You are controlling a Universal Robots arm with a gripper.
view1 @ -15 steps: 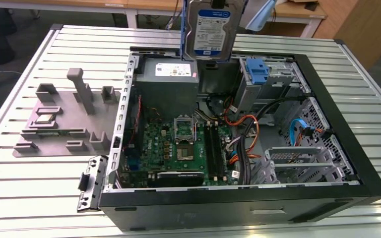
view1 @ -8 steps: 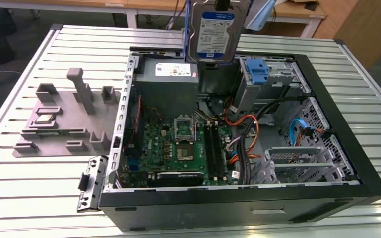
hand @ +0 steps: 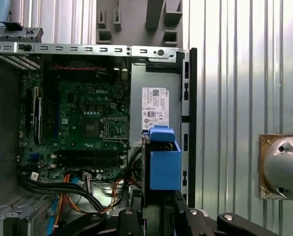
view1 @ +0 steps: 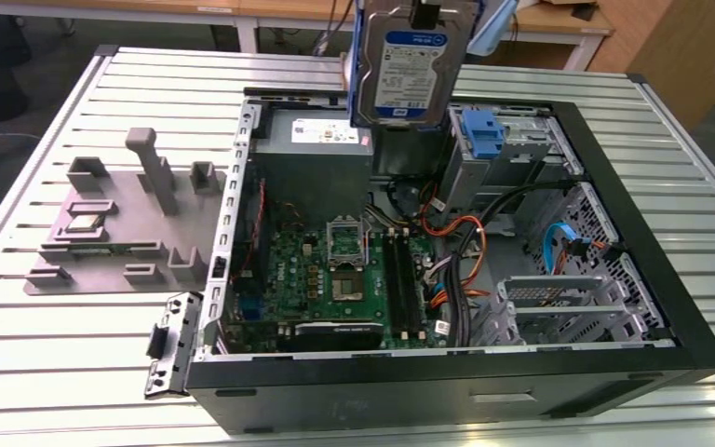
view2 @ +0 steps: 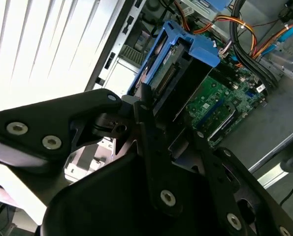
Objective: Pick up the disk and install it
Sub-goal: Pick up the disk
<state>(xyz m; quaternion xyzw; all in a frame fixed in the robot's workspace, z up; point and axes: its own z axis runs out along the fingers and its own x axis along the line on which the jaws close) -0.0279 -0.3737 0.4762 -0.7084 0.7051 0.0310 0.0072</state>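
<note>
The disk (view1: pixel 405 65), silver with a white-and-blue label and a blue plastic frame, hangs upright above the back of the open computer case (view1: pixel 655 307). My gripper (view1: pixel 426 11) is shut on its upper end at the exterior view's top edge. In the second wrist view the black fingers (view2: pixel 145 105) clamp the disk (view2: pixel 168 61) by its blue frame. The first wrist view looks down the disk's blue edge (hand: pixel 164 164), held by the gripper (hand: pixel 160 210) above the case, beside the power supply.
Inside the case lie a grey power-supply box (view1: pixel 314 135), a green motherboard (view1: pixel 332 270), orange and black cables (view1: pixel 457 251), a blue latch on a metal cage (view1: pixel 487 135) and a drive cage (view1: pixel 569 307). A grey fixture (view1: pixel 122 223) stands on the slatted table (view1: pixel 34 372).
</note>
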